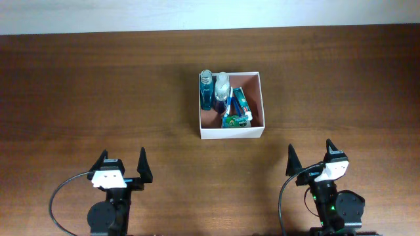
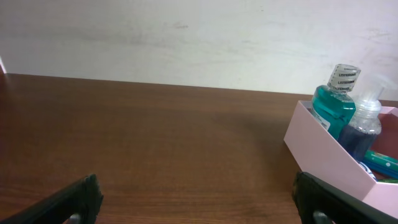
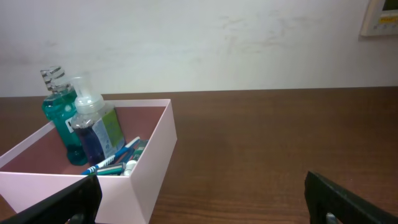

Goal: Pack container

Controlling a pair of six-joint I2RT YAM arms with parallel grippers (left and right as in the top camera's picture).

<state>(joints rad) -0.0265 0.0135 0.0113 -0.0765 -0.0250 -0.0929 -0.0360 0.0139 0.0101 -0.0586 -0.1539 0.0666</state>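
The container (image 1: 261, 98) is a square white box with a reddish-brown inside, at the table's middle. In it stand a teal mouthwash bottle (image 1: 207, 92) and a clear pump bottle of blue liquid (image 1: 221, 88), with a green toothpaste box (image 1: 237, 105) and a toothbrush lying beside them. The container also shows in the left wrist view (image 2: 323, 152) and the right wrist view (image 3: 152, 155). My left gripper (image 1: 121, 164) is open and empty near the front left. My right gripper (image 1: 312, 159) is open and empty near the front right. Both are well in front of the container.
A brown wooden table (image 1: 98, 85) runs to a white wall at the back. A white wall fixture (image 3: 380, 17) shows at the top right in the right wrist view.
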